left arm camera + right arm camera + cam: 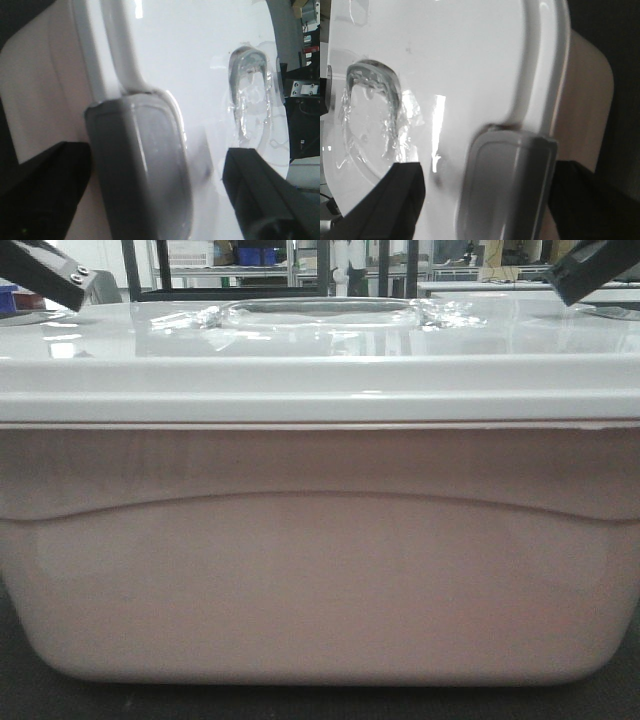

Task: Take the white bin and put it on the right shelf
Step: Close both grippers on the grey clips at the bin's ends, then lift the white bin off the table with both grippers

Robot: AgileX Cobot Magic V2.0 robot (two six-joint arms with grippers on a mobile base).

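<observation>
Exterior front-facing view is nearly filled by the white bin (320, 570), a large translucent pinkish-white plastic tub with rounded corners and a curved moulded line across its side. It sits on a dark flat surface (15, 695), right up against my camera. Its glossy white lid (320, 380) is on, with the recessed clear handle (320, 312) in the middle. I see the black left gripper (45, 275) above the lid's left end and the black right gripper (595, 270) above its right end. On the left wrist camera the jaws stand wide: one dark finger lies on each side of the grey latch at the lid's rim. The right wrist camera shows the same at the other end, with the grey latch (507, 190) at the rim, a dark finger (385, 200) on each side of it and the jaws wide. I cannot tell whether any pad touches the plastic. Far behind, small blue bins (255, 255) sit on a metal rack.
</observation>
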